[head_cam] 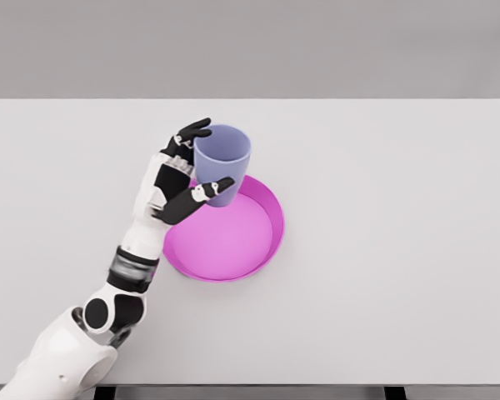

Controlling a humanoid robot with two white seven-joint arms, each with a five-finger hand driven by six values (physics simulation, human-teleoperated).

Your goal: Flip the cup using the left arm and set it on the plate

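A pale blue cup (222, 162) stands upright, mouth up, over the far left edge of the magenta plate (233, 250). My left hand (186, 171) wraps it from the left, the thumb (210, 190) across its lower front and the fingers (192, 132) curled behind its rim. Whether the cup's base touches the plate is hidden by the thumb and the cup itself. The left arm rises from the lower left corner. No right arm shows.
The plate lies on a wide white table (400, 208) with its near edge along the bottom of the picture.
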